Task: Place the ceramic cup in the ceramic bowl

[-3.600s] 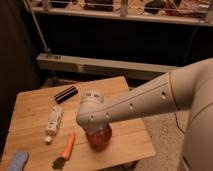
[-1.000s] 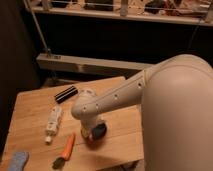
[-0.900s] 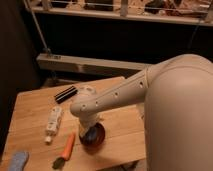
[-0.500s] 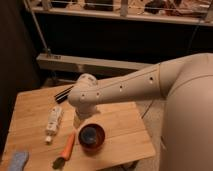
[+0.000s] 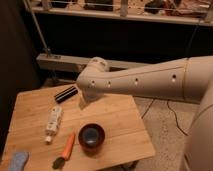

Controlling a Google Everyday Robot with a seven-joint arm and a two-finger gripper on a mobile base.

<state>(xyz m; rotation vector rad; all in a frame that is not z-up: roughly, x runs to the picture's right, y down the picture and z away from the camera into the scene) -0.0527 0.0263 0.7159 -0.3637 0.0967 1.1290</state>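
The reddish-brown ceramic bowl (image 5: 91,138) stands near the front of the wooden table (image 5: 122,120). The blue-grey ceramic cup (image 5: 91,135) sits inside the bowl, upright. My gripper (image 5: 84,103) is at the end of the big white arm (image 5: 145,82), above the table's middle. It is up and behind the bowl, apart from it, and mostly hidden by the wrist.
A black cylinder (image 5: 66,94) lies at the table's back. A white bottle (image 5: 53,121) lies at the left. An orange-handled tool (image 5: 66,148) lies just left of the bowl. A speckled blue pad (image 5: 17,161) sits at the front left corner. The floor drops off to the right.
The arm has lifted up and back from the bowl. The cup, earlier at the gripper over the bowl, now sits in the bowl by itself.
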